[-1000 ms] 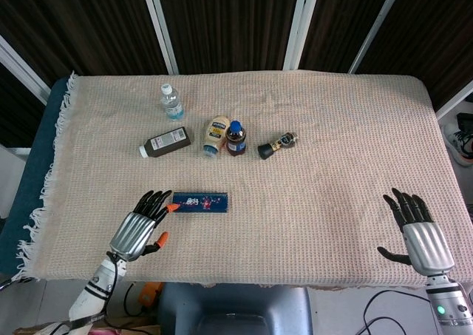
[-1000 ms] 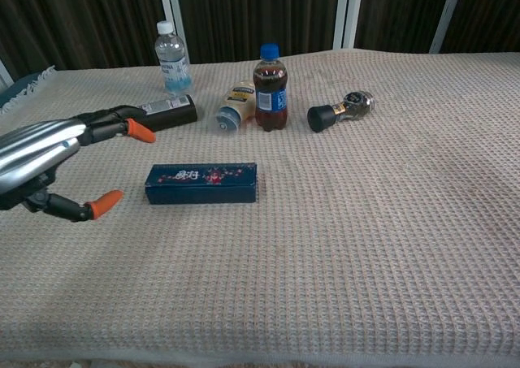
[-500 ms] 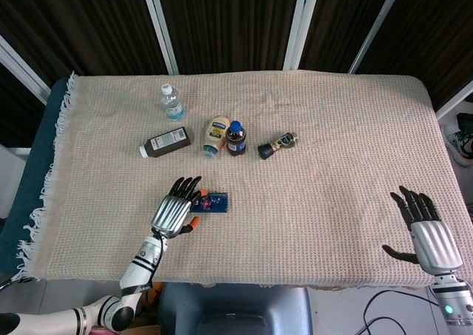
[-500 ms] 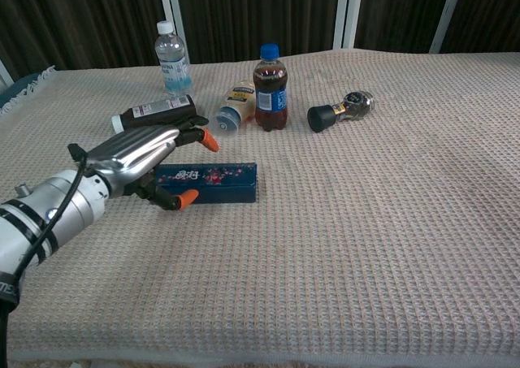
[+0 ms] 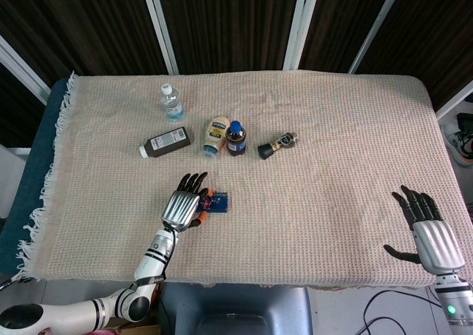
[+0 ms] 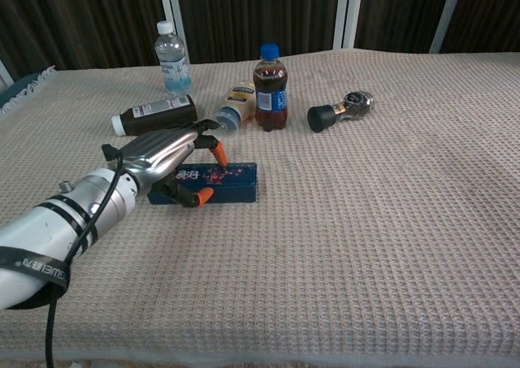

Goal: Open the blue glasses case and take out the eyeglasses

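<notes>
The table, covered edge to edge by a beige waffle-weave cloth, carries everything I have to deal with, and the blue glasses case lies flat on it toward the near left, lid down and unopened, long side running left to right. My left robot hand is over the case's left end, fingers arched across the top with the thumb's orange tip low at the near side wall; in the chest view it looks like a loose cage around the case more than a firm clamp, and I cannot tell whether the pads are actually pressing on it. My right robot hand is well apart at the near right corner of the table, fingers spread, holding nothing. So I judge I am at the very first step: getting hold of the case, with opening it and lifting the eyeglasses out still ahead. Next I need to settle the left fingers onto the case so it stays put, then bring the right hand across to find the lid's seam; the case is shallow and may slide on the cloth if I push sideways. Farther back stand the cola bottle and water bottle, with a dark brown bottle, a mayonnaise bottle and a small pepper grinder lying on their sides, all clear of my reach path.
</notes>
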Robot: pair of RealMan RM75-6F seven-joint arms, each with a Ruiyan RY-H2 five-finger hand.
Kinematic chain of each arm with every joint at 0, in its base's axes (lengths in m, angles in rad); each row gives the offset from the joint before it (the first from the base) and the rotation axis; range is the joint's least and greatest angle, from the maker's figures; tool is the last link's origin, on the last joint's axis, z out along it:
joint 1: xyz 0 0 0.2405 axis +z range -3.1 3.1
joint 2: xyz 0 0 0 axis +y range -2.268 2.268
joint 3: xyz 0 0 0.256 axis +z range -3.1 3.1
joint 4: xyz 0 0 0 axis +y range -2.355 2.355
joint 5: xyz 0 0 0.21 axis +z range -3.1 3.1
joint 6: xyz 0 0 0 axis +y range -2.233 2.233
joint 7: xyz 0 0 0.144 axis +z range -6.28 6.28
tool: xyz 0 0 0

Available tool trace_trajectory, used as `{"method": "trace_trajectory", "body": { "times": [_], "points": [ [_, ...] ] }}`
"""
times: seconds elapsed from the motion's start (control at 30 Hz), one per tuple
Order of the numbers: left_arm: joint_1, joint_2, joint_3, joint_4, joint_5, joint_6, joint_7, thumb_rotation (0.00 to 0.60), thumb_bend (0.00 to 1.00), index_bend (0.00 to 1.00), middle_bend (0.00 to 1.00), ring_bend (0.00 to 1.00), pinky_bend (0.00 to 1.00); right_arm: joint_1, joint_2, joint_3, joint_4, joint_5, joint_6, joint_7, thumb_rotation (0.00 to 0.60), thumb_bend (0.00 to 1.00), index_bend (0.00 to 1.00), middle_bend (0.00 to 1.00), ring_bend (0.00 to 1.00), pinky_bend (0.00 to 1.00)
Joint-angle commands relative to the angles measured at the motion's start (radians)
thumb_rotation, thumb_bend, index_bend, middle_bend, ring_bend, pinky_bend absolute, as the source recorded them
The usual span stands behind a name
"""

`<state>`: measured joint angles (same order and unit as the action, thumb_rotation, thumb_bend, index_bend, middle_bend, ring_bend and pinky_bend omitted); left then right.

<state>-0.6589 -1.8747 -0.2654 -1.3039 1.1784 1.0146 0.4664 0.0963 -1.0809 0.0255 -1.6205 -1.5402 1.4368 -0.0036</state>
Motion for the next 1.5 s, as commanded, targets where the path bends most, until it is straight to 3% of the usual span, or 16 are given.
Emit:
{"method": "trace_trajectory", "body": {
  "times": [0.03,0.47,1.07,1.27,1.4,1.5],
  "points": [
    [-0.008,-0.004,-0.001,0.007,-0.014,0.001,0.007,0.6,0.36,0.35,0.0,0.0,0.0,0.0,0.001,0.0,0.0,-0.001,0.0,0.002,0.6,0.19,0.0,0.0,0.0,0.0],
    [-0.024,-0.002,0.02,0.001,-0.034,0.018,0.013,0.6,0.39,0.49,0.0,0.0,0.0,-0.003,0.004,-0.001,0.001,-0.008,0.009,0.013,0.6,0.19,0.0,0.0,0.0,0.0],
    [-0.071,-0.012,-0.017,0.03,-0.076,0.016,-0.002,0.6,0.47,0.55,0.05,0.0,0.0,-0.006,0.017,-0.002,0.0,-0.014,0.015,0.043,0.6,0.19,0.0,0.0,0.0,0.0],
    [-0.144,-0.087,-0.08,0.187,-0.079,0.014,-0.033,0.6,0.46,0.46,0.05,0.0,0.0,-0.005,0.024,-0.005,0.002,-0.018,0.011,0.057,0.6,0.19,0.0,0.0,0.0,0.0],
    [-0.2,-0.149,-0.116,0.33,-0.087,0.007,-0.047,0.6,0.44,0.23,0.03,0.0,0.0,0.0,0.026,-0.009,0.003,-0.02,-0.002,0.057,0.6,0.19,0.0,0.0,0.0,0.0],
    [-0.212,-0.161,-0.12,0.373,-0.078,0.022,-0.058,0.6,0.42,0.09,0.01,0.0,0.0,0.001,0.028,-0.01,0.004,-0.019,-0.005,0.056,0.6,0.19,0.0,0.0,0.0,0.0]
  ]
}}
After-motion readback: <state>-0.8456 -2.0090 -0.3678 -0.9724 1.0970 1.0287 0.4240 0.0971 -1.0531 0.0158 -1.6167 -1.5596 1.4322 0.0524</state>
